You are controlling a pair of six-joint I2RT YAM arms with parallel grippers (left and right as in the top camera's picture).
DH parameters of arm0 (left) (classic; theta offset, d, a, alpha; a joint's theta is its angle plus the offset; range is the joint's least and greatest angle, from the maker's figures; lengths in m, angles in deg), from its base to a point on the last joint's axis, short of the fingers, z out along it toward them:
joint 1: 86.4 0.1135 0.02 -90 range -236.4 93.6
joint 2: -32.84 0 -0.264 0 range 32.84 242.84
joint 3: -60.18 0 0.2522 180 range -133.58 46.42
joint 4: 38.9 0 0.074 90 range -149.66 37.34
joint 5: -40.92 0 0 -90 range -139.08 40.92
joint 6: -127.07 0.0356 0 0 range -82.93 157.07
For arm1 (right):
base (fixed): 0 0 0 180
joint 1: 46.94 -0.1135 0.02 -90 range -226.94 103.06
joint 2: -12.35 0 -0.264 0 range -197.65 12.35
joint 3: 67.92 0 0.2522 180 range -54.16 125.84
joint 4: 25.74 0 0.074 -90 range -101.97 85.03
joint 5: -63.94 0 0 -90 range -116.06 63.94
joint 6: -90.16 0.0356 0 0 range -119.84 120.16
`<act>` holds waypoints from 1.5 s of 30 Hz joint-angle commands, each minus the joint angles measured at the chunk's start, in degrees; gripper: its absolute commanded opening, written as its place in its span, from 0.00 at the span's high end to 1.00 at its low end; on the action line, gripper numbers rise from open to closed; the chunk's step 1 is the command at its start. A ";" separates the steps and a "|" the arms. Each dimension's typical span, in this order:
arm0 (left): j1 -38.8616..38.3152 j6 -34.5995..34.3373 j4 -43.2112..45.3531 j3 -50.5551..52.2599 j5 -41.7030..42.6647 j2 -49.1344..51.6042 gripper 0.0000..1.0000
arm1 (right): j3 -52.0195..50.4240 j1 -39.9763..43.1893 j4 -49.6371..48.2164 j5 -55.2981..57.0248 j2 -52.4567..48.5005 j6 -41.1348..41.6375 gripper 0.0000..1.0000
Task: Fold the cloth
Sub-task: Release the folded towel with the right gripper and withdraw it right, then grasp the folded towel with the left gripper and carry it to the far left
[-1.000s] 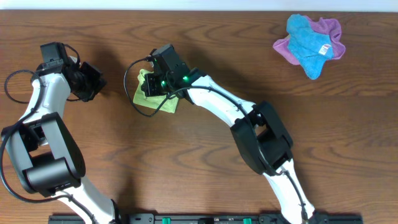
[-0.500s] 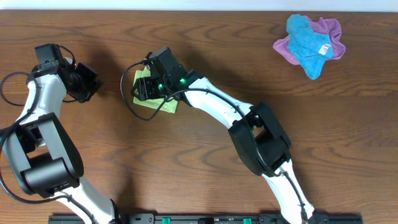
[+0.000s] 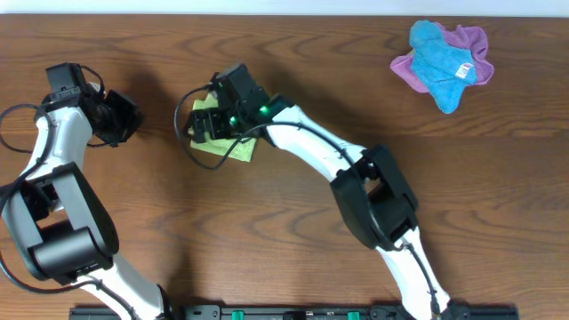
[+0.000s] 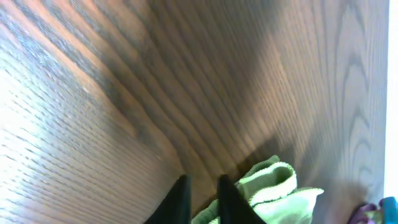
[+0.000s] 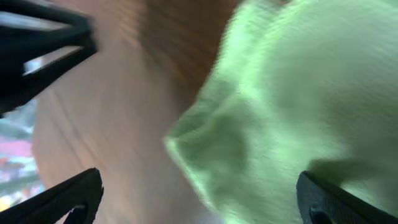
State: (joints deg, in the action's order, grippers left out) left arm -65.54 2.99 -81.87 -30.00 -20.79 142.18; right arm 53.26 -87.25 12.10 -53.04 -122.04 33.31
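The lime cloth (image 3: 235, 152) lies bunched between the wide-spread right fingers (image 5: 65, 198). The left fingers (image 4: 179, 199), nearly together and empty, stand apart from it.

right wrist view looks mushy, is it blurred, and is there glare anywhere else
Right wrist: blurred throughout, the cloth weave and fold edge smeared, motion or focus I cannot tell. Left wrist: pale glare streaks the table on the left, with a shaded band across the middle. Overhead: sharp and evenly lit, with soft arm shadows.

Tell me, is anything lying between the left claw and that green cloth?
Nothing visible. Only bare wooden table separates the left gripper from the cloth; the right gripper, open, is over the cloth itself.
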 commanded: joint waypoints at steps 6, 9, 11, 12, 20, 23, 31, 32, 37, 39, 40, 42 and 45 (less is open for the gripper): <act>0.87 1.09 -0.59 0.37 0.33 -4.09 0.41 | 2.99 9.31 13.51 4.96 9.46 -12.48 0.01; 0.87 1.07 -1.33 0.39 1.86 -4.15 0.14 | 2.99 11.52 21.88 9.79 14.29 -20.83 0.01; 0.87 1.05 -2.27 0.39 1.86 -4.15 0.04 | 2.99 12.31 26.77 12.11 17.40 -25.35 0.01; 0.87 1.05 -2.84 0.39 1.99 -4.15 0.04 | 2.99 12.66 29.42 13.68 19.08 -26.95 0.01; 0.83 1.09 -8.57 0.39 5.16 -4.15 0.05 | 0.76 17.09 45.35 19.47 29.49 -31.52 0.01; 0.50 1.18 -10.43 0.48 5.84 -4.15 0.05 | -5.97 18.80 44.37 19.50 34.95 -31.95 0.01; -3.45 1.95 -12.81 0.63 6.25 -4.15 0.05 | -37.64 23.63 33.35 18.78 58.49 -26.56 0.01; -4.63 1.95 -12.72 0.68 6.25 -4.15 0.05 | -41.64 24.52 31.71 18.80 62.38 -24.90 0.01; -8.92 1.70 -12.24 2.56 6.27 -4.15 0.05 | -53.66 28.48 28.48 18.84 76.70 -17.86 0.01; -9.97 1.20 -11.61 4.37 6.34 -4.15 0.05 | -56.33 29.53 28.44 18.84 80.48 -16.33 0.01; -10.23 0.94 -10.99 5.31 6.84 -4.15 0.05 | -57.33 29.92 28.44 18.84 81.99 -15.69 0.01; -10.51 -0.22 -8.33 8.02 9.60 -4.15 0.05 | -58.53 30.53 28.63 18.86 84.26 -14.64 0.01; -10.51 -2.69 -4.24 12.33 11.52 -4.15 0.05 | -59.01 30.64 29.03 19.06 85.77 -14.27 0.01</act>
State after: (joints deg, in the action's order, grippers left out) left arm -76.08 2.53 -87.55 -20.76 -12.06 138.90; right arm -5.14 -57.11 40.95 -34.11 -37.39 16.41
